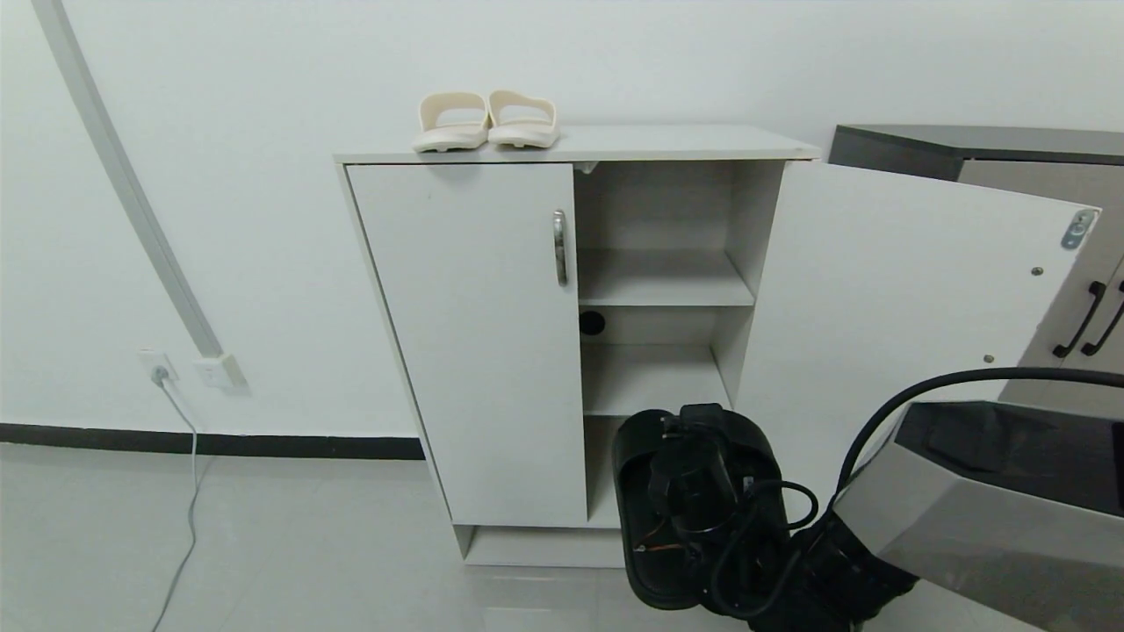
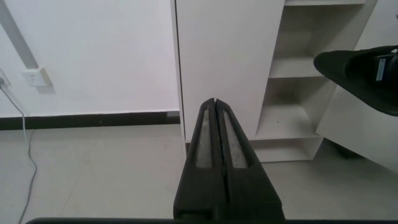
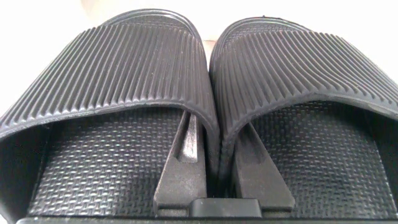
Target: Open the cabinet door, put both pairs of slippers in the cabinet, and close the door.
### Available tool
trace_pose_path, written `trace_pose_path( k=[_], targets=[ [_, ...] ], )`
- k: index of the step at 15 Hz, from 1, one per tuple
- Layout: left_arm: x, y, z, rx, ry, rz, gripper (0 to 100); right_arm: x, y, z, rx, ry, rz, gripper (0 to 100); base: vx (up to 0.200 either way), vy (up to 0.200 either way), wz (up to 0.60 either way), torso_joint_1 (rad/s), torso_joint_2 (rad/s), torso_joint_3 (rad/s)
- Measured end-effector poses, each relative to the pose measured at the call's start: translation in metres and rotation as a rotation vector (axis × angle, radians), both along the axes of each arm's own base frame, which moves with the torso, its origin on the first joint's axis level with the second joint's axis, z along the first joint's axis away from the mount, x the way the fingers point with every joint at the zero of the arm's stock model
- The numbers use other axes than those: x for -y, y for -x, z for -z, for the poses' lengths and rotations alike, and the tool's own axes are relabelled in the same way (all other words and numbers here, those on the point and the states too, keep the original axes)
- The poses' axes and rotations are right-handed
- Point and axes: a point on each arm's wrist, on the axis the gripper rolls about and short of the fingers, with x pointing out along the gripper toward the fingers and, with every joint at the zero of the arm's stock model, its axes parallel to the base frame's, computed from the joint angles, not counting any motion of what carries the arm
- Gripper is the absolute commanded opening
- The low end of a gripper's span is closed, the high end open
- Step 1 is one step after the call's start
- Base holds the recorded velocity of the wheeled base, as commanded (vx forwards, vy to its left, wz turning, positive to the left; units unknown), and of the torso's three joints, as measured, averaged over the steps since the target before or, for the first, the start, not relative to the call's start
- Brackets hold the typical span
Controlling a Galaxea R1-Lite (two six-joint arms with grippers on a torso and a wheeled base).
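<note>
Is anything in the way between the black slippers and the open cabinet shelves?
Nothing visible does. The black slippers hang directly in front of the shelves, and the right door is swung wide open, off to the side.

right door open, left door shut

The white cabinet stood on the grey floor, just past the right gripper. Its flat top was high above that gripper and farther off. A pair of cream slippers lay side by side on the top, up and to the gripper's left, touching each other. Inside the open half, an upper shelf and a middle shelf sat above the gripper. The bottom board was just behind it. A grey cord ran down onto the floor, far to the gripper's left.
</note>
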Motion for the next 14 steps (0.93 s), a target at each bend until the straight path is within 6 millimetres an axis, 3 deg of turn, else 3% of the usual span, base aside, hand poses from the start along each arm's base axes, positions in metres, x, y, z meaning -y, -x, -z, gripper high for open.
trace_pose_path(
  k=[6, 14],
  targets=[
    [0.0, 0.0, 0.0, -0.001, -0.001, 0.0, 0, -0.0006, -0.0006, 0.0049, -0.011, 0.004, -0.01, 0, 0.0, 0.0, 0.0, 0.0, 0.0, -0.016],
    [0.0, -0.0001, -0.0001, -0.001, -0.002, 0.0, 0, -0.0009, -0.0015, 0.0103, -0.021, 0.01, -0.014, 0, 0.0, 0.0, 0.0, 0.003, 0.0, -0.181]
  ],
)
